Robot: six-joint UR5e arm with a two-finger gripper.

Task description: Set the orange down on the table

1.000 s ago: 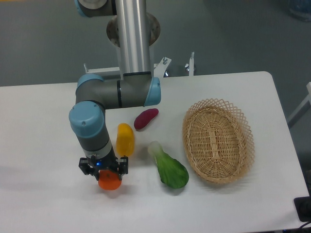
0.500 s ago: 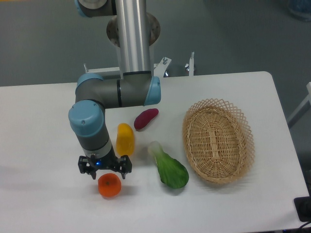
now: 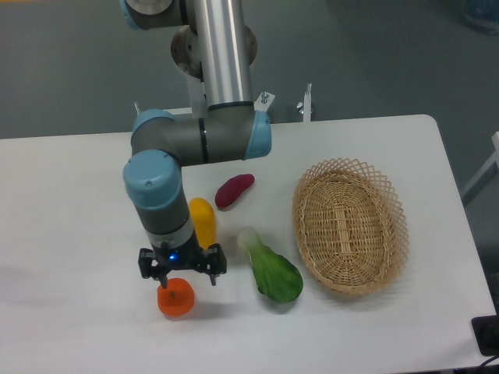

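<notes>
Orange fruit — the orange (image 3: 176,298) — is sitting on the white table (image 3: 70,234), released, while the gripper (image 3: 182,274) is hovering just above it, fingers spread wide — not touching.

Changes logged: orange (image 3: 176,298) no longer clamped, now loose on table (image 3: 70,195) nr front edge. We see gripper (image 3: 182,268) w/ jaws spread, lifted above it, shifted slightly toward right edge. Arm elbow also swung right.
</notes>
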